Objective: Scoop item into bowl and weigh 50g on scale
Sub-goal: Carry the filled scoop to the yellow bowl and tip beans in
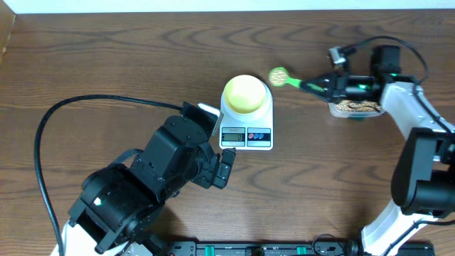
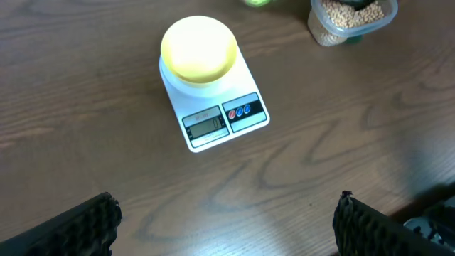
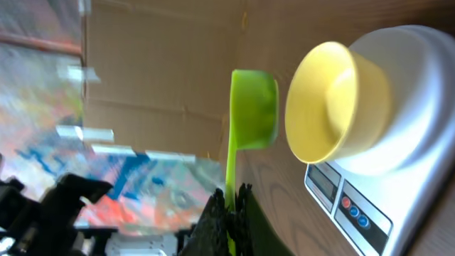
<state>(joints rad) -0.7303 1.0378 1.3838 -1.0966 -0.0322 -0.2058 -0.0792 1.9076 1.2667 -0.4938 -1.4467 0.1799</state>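
1. At 9 o'clock on the wooden table [image 1: 106, 57], a black cable [image 1: 71, 108] is looped from the left arm's base out toward the table's edge.
2. The left gripper [image 1: 226, 165] is held above the table at about 7 o'clock from the scale, near it but not touching. In the left wrist view its fingers [image 2: 78, 227] are seen spread wide apart, with nothing between them.
3. The scale [image 1: 247, 135] is set flat near the table's middle. Its grey display and red and blue buttons are on its 6 o'clock side. The display reads 0.
4. The bowl [image 1: 246, 94] is placed upright on the scale's platform, at the 12 o'clock end. In the right wrist view the bowl [image 3: 334, 99] is seen from the side, resting on the scale [image 3: 419, 142].
5. A green scoop [image 1: 279, 75] is held in the air at about 2 o'clock from the bowl, just beside its rim with a gap between them. Tan beans [image 1: 279, 74] are seen in its cup. In the right wrist view the scoop [image 3: 252, 107] is shown edge-on.
6. The scoop's handle is pinched by the right gripper [image 1: 323, 85], whose fingers [image 3: 213, 220] are pressed together on it.
7. A clear plastic tub [image 1: 355, 108] filled with more beans [image 2: 348, 14] is placed at 3 o'clock from the bowl, well apart from the scale and partly under the right arm.
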